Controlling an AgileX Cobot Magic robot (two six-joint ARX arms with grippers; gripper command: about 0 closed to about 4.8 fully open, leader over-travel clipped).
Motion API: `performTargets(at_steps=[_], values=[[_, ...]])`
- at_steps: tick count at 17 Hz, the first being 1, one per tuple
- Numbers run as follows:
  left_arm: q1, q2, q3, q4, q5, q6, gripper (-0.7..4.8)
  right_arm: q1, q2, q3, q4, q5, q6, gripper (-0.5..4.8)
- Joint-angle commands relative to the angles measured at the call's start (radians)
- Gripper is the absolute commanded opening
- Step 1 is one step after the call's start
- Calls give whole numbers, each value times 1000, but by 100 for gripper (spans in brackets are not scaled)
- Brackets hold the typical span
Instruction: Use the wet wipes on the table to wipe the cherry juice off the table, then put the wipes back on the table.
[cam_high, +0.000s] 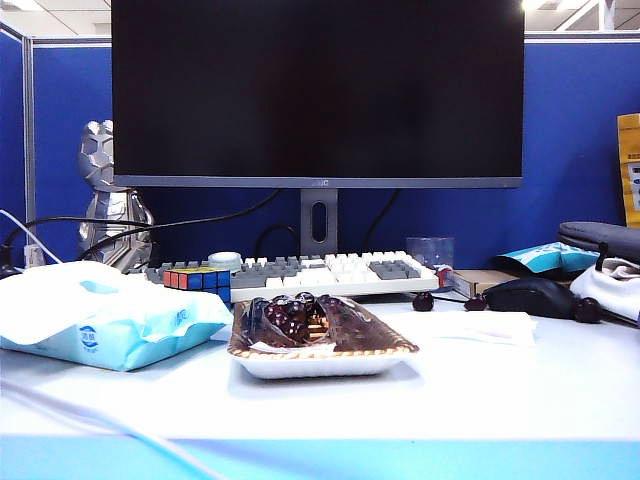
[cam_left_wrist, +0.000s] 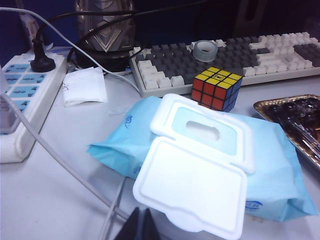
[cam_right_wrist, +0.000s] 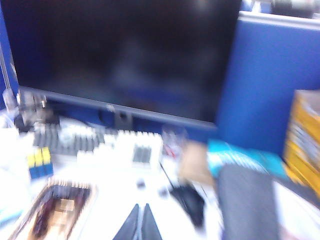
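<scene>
Your right claw (cam_right_wrist: 139, 222) is clenched empty above the desk (cam_high: 480, 390); the left claw (cam_left_wrist: 141, 225), also clenched, hovers by the blue packet (cam_left_wrist: 280, 185). The wet wipe (cam_high: 480, 325) lies flat right of the tray (cam_high: 320, 362). Leave it spread there; I cannot make out any juice.

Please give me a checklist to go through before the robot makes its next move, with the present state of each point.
1. Wet wipe lies flat on the table, right of the cherry tray: ok.
2. Right gripper shut and holding nothing: ok.
3. Left gripper shut and empty, by the blue packet: ok.
4. Cherry juice is gone from the table: cannot tell; no pink stain shows.
5. Right wrist view is sharp enough to aim by: not ok, blurred.
</scene>
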Motion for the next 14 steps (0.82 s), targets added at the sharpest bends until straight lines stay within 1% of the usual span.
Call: performTargets(at_steps=[1, 2, 4, 6, 7, 10, 14], values=[[2, -3, -1, -11, 4, -4, -2, -74, -107, -390, 492, -71, 4, -4], [2, -3, -1, -11, 4, -4, -2, -87, -137, -489, 573, -87, 4, -4], [2, -3, -1, -11, 4, -4, -2, -105, -180, -676, 715, -85, 5, -4], [2, -3, -1, -11, 4, -3, -2, -121, -194, -807, 779, -96, 5, -4], [2, -3, -1, -11, 4, -4, -2, -131, -194, -836, 779, -99, 4, -4], [2, -3, -1, -11, 4, -4, -2, -203, -194, -877, 801, -103, 4, -4], [2, -3, -1, -11, 4, -4, -2, -221, -194, -940, 833, -103, 3, -4]])
